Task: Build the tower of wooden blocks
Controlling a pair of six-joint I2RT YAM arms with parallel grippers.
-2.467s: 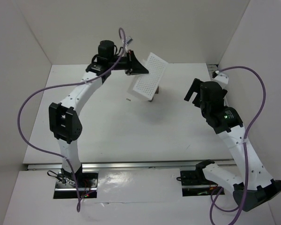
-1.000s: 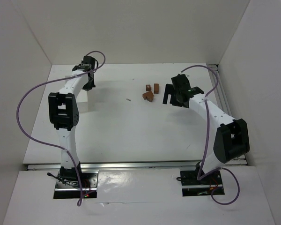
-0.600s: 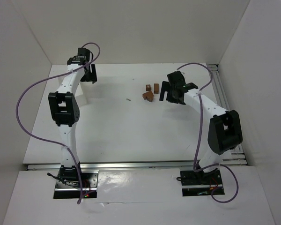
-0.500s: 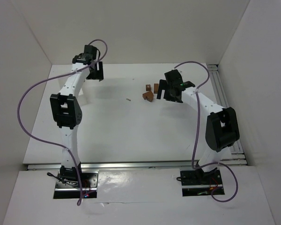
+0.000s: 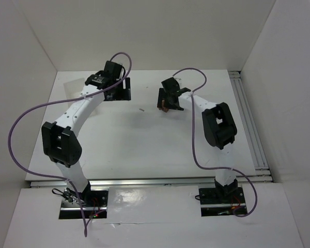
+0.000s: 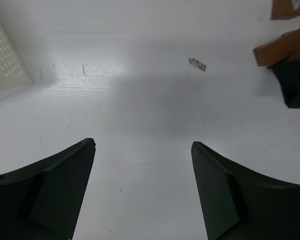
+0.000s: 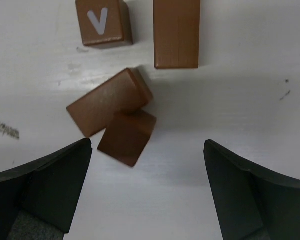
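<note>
While the wood blocks (image 7: 121, 112) lie loose at upper left of the right wrist view, nothing is stacked. The right gripper (image 7: 147, 150) hovers over them, jaws spread, empty; the left gripper (image 6: 142, 147) gapes too. Picking seems to be starting: next, align on one block.

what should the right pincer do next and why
Probably lower the open right pincer around the nearest small block and close: the four wood blocks lie loose, no stack built, and that one sits just ahead of its jaws.
</note>
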